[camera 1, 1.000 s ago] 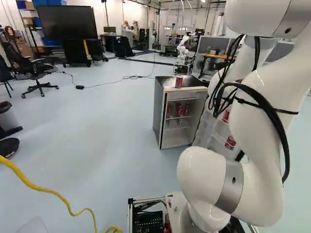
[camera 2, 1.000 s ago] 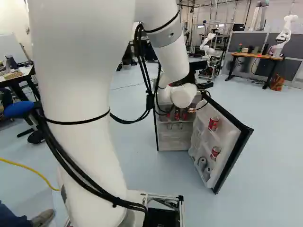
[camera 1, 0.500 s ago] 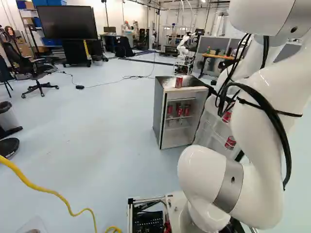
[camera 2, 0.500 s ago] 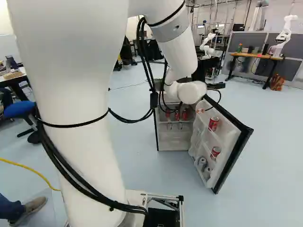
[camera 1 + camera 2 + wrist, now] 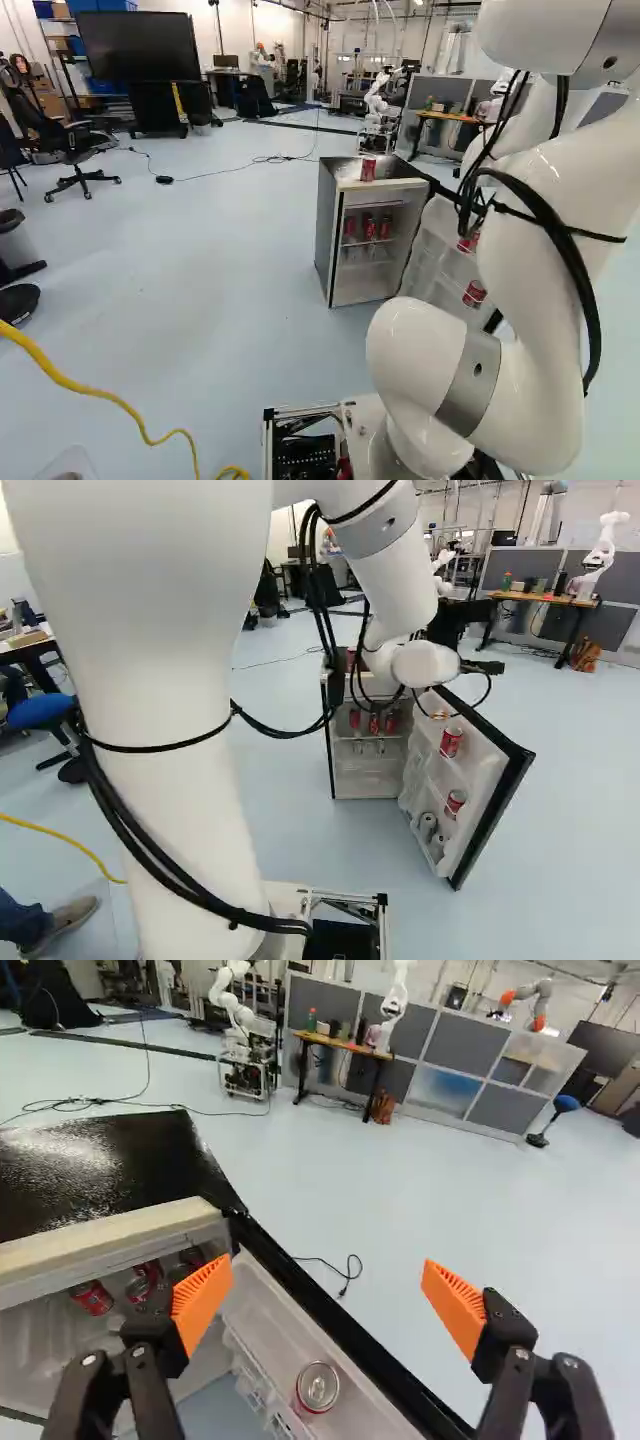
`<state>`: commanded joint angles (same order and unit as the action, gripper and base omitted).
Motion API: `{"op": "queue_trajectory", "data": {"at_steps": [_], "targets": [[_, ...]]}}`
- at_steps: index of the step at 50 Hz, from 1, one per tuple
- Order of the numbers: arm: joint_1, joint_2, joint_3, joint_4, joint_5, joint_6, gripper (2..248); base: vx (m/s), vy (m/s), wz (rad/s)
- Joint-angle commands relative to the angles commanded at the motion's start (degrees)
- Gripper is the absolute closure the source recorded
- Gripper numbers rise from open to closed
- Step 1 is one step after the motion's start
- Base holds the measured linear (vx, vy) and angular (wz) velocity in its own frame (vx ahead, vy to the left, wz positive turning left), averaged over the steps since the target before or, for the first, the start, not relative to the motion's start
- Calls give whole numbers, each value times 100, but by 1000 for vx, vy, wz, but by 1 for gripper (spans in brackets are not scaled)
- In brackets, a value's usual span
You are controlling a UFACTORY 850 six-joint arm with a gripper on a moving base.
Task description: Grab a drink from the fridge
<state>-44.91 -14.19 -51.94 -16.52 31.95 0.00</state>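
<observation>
The arm (image 5: 395, 585) is being swung sideways, from in front of the open cavity of the fridge (image 5: 329, 235) towards its hinged side, while the base is being kept where it was. More of the opened door (image 5: 482, 780) is being uncovered in the left base view, and nothing in or on the fridge is being shifted. The gripper (image 5: 328, 1295) is being held wide, its orange pads (image 5: 203, 1302) well apart with nothing gripped between them. The drinks are all being left in place: one can (image 5: 368, 170) is being borne on the fridge's top, a few red cans (image 5: 370, 229) are being kept on a shelf inside the fridge, and others are being held in its door, among them an upper red can (image 5: 451, 742). A red can is being shown below the gripper, in the fridge's door. By this swing, a door can is probably being favoured over those inside the fridge, though no grasp is being made yet; a careful lowering is being called for, lest the fridge's door be knocked.
</observation>
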Motion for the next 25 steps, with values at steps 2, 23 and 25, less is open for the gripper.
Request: {"op": "queue_trajectory", "data": {"at_steps": [2,23,25], "targets": [[-26,-9,-37,25,-78,0,3,0,0,0],[-265,-162,-496,288,-891,0,3,0,0,0],[-286,-179,-542,313,-967,0,3,0,0,0]]}}
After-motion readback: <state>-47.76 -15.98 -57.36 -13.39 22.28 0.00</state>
